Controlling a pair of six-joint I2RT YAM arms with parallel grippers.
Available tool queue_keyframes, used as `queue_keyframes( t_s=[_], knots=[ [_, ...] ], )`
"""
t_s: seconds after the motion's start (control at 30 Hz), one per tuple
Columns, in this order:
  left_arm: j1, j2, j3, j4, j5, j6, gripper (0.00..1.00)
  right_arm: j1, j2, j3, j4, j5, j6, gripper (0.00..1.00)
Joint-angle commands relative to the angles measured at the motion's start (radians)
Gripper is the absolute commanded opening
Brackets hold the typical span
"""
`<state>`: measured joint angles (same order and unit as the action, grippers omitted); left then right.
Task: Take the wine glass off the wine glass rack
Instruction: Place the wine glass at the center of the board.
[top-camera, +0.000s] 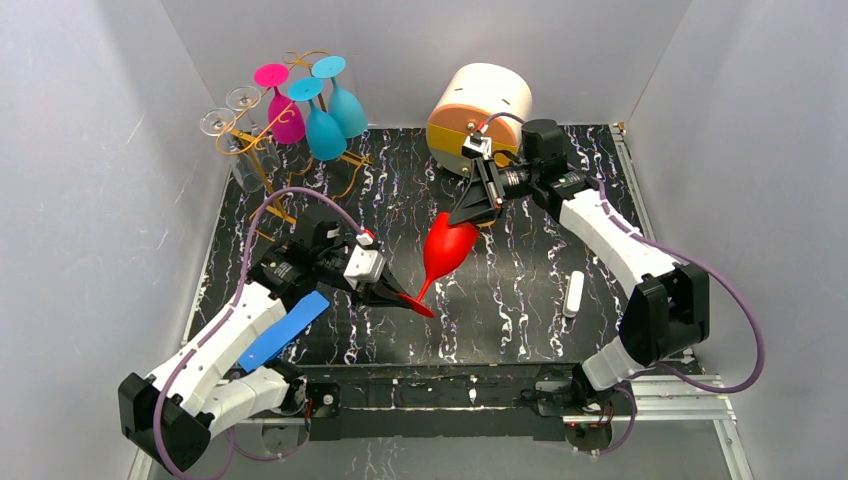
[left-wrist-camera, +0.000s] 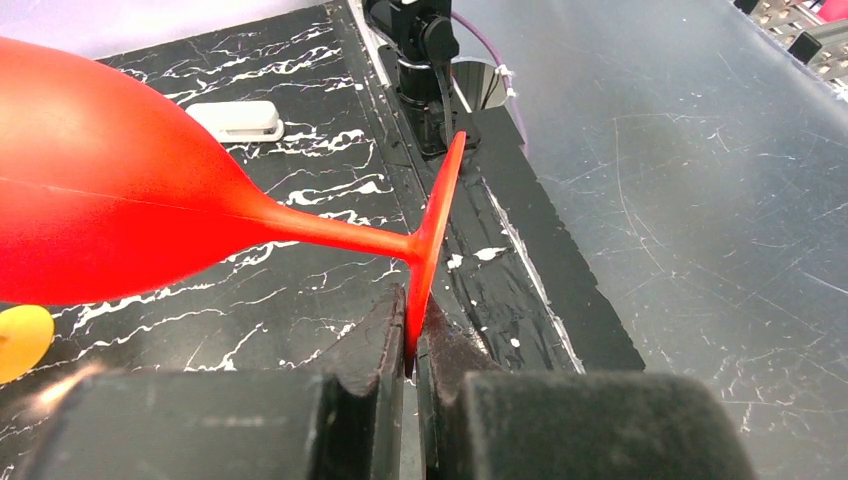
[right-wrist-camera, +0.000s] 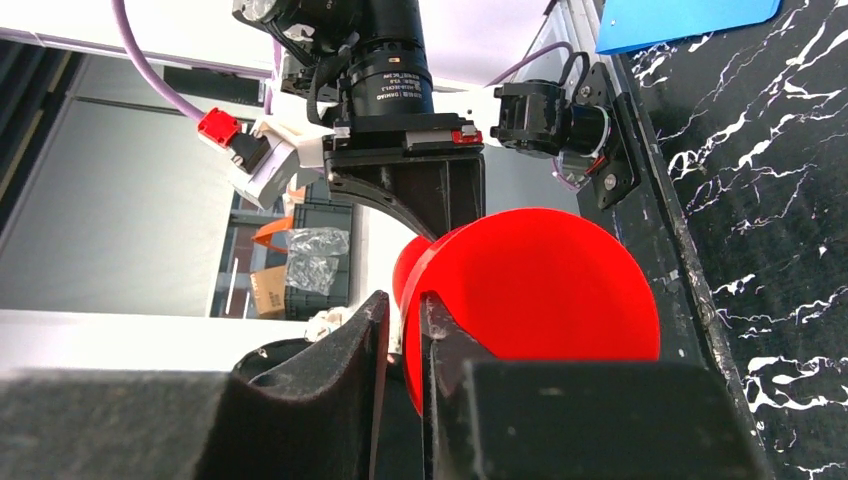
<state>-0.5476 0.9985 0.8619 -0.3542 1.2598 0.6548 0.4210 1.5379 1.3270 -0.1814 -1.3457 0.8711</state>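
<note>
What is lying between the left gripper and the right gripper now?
Only the red wine glass: left gripper pinches its foot, right gripper its bowl rim. The top view shows it.

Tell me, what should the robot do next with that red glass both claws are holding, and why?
Probably open the right gripper. The red wine glass is already clear of the wine glass rack, the left gripper pinching its foot and the right gripper pinching its rim. One must let go before setting it down.
</note>
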Motion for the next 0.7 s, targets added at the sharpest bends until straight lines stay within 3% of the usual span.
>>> queue_keyframes(
  t_s=[0.0, 0.2, 0.37, 0.67],
  knots=[
    [-0.003, 0.005, 0.038, -0.079, 0.032, 0.017, 0.0, 0.034, -0.067, -0.023, 0.095, -0.035, 0.045, 0.25],
    [-0.003, 0.004, 0.043, -0.085, 0.016, 0.017, 0.0, 0.037, -0.11, -0.108, 0.219, -0.051, 0.127, 0.2],
    [-0.003, 0.014, 0.044, -0.089, 0.012, 0.012, 0.0, 0.037, -0.121, -0.115, 0.219, -0.049, 0.129, 0.01],
    [-0.003, 0.01, 0.051, -0.101, 0.004, 0.002, 0.0, 0.037, -0.135, -0.125, 0.227, -0.036, 0.122, 0.01]
  ],
)
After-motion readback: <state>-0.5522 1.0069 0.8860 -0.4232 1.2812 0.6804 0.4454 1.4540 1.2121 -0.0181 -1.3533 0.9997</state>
